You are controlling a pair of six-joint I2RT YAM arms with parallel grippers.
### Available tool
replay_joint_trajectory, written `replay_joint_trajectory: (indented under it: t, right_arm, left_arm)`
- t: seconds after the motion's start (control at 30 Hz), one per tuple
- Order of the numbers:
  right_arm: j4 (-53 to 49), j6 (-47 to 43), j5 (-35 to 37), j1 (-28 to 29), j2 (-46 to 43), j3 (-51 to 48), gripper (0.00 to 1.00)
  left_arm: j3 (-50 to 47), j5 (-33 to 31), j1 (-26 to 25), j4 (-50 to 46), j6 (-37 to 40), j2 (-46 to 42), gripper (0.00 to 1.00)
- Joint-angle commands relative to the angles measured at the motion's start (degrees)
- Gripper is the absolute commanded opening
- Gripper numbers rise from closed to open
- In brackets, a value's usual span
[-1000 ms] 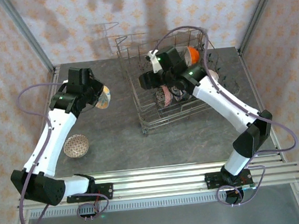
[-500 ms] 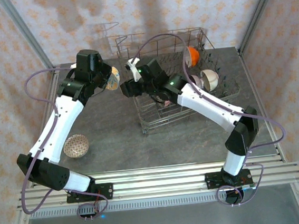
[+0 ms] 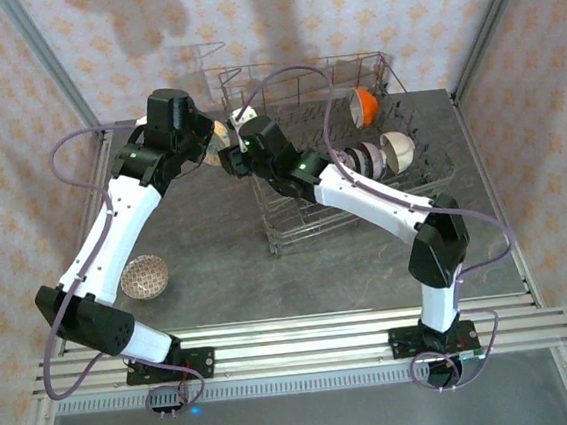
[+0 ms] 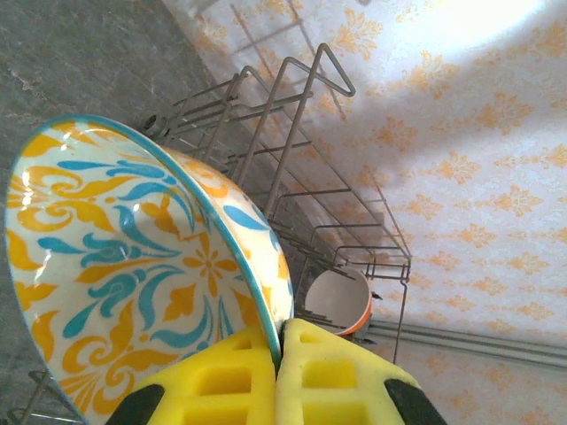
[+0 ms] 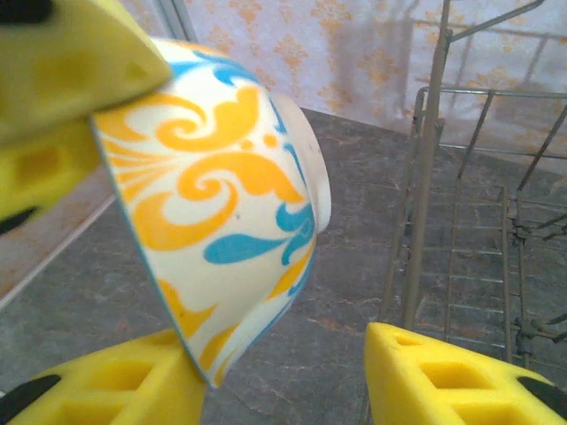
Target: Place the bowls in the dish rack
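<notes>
- Left hand [image 4: 278, 341]: clenched on the rim of a patterned bowl [image 4: 124, 257]. Rim pinched between two yellow pads [image 4: 221, 385], one inside and one outside.
- Patterned bowl: white, with orange and blue scrollwork inside and out and a thin blue edge. Tipped on its side, off the counter [image 3: 219, 269]. Hangs from the left hand, with the foot turned toward the right hand [image 5: 275, 354]. Sits between the right hand's spread pads.
- Right hand: released, not grasping. Jaws set wide on either side of the patterned bowl. One pad [image 5: 106, 385] lies just under the bowl's lower rim; cannot tell whether touching. The other pad is clearly apart from the bowl, across a gap of bare counter.
- Dish rack [image 3: 294, 221]: grey wire, tall open-grid sides, upright tines. Stands on the counter just beside the right hand, on the side away from the left hand. Patterned bowl outside it, next to its left side.
- Orange bowl [image 3: 364, 104]: inside the rack at the far right corner, set on edge. Well apart from both hands.
- White bowl [image 3: 398, 149]: inside the rack along the right side, also on edge, near the orange bowl. Well apart from both hands.
- Small bowl [image 3: 144, 276]: dense red-and-white pattern inside. Upright on the counter, outside the rack, well apart from the left hand, toward the arm bases and beside the left arm's forearm.
- Counter: dark grey, stone-look surface under the rack and both hands.
</notes>
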Motion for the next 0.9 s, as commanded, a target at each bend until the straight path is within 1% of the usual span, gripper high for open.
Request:
replay_joint_trajectory:
  t: [0.0, 0.17, 0.33, 0.43, 0.63, 0.87]
  right_arm:
    - [2.58, 1.67, 6.21, 0.07, 1.67, 1.73, 0.45]
    - [6.89, 2.09, 7.25, 0.16, 1.41, 0.06, 0.42]
    - [7.89, 2.08, 9.53, 0.43, 1.34, -0.02, 0.41]
    - [8.55, 1.69, 10.89, 0.87, 1.34, -0.43, 0.36]
    - [13.11, -1.93, 16.91, 2.67, 0.73, -2.62, 0.30]
    - [14.73, -2.45, 19.86, 2.81, 1.23, -2.65, 0.21]
  left_arm:
    - [2.74, -0.21, -0.46, 3.00, -0.69, 0.26, 0.00]
    - [3.75, -0.48, -0.46, 2.30, -0.60, 0.28, 0.00]
    - [4.11, -0.19, -0.43, 1.86, -0.59, 0.52, 0.00]
    - [4.33, 0.36, -0.49, 1.96, -0.84, 0.77, 0.00]
    - [4.55, 1.04, -0.38, 1.94, -1.12, 0.97, 0.00]
    - [4.73, 1.95, -0.46, 1.49, -1.21, 0.99, 0.00]
